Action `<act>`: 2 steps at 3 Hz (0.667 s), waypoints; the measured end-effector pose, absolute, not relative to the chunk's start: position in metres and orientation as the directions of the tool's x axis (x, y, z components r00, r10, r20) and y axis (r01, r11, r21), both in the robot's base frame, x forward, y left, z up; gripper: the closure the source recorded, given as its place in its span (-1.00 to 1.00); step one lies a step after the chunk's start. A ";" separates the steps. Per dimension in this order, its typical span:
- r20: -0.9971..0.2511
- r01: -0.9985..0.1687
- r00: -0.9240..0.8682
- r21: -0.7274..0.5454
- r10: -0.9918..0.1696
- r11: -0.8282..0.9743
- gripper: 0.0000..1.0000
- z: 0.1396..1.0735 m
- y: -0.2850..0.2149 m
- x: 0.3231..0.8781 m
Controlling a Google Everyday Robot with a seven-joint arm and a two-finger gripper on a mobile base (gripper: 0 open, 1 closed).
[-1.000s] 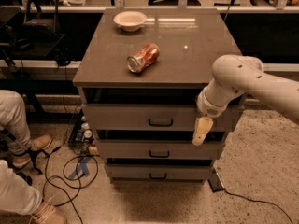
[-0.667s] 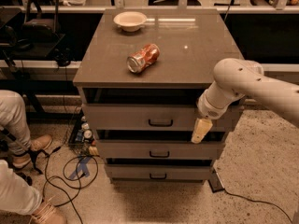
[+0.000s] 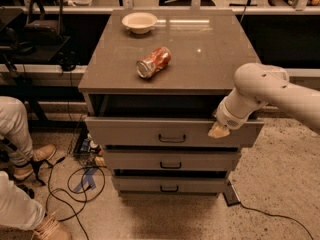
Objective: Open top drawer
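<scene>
**A:** Where does the top drawer (image 3: pixel 125 132) lie from the gripper (image 3: pixel 219 130)?

**B:** Right against it. The gripper hangs at the right end of the drawer front, by its upper edge. The front runs side to side, and the black loop handle (image 3: pixel 172 138) sits at its centre, well along from the gripper.

**A:** Is the gripper spread or pressed together?

**B:** I cannot tell; the white arm (image 3: pixel 265 91) and wrist cover most of it.

**A:** And the drawer itself?

**B:** It stands partly out, with a dark gap under the cabinet top (image 3: pixel 220 59). I judge any further pull must run straight toward the camera, square to the front.

**A:** Is anything in the way?

**B:** Not in the drawer's path. The middle drawer (image 3: pixel 130 160) and bottom drawer (image 3: pixel 135 185) sit below it. Cables (image 3: pixel 75 179) and a person's shoe (image 3: pixel 35 156) lie off to the side on the floor. The crushed soda can (image 3: pixel 153 62) lies on its side on top, so a jolt might roll it. The bowl (image 3: pixel 139 22) is near the back.
</scene>
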State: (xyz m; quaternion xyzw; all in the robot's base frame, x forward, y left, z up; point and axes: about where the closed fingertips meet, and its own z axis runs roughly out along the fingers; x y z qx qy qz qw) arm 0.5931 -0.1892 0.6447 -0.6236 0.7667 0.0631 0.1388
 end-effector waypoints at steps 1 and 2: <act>-0.291 -0.974 -0.184 -0.076 -0.939 0.214 0.93 0.647 -0.189 0.593; -0.291 -0.974 -0.184 -0.076 -0.939 0.214 -1.00 0.647 -0.189 0.593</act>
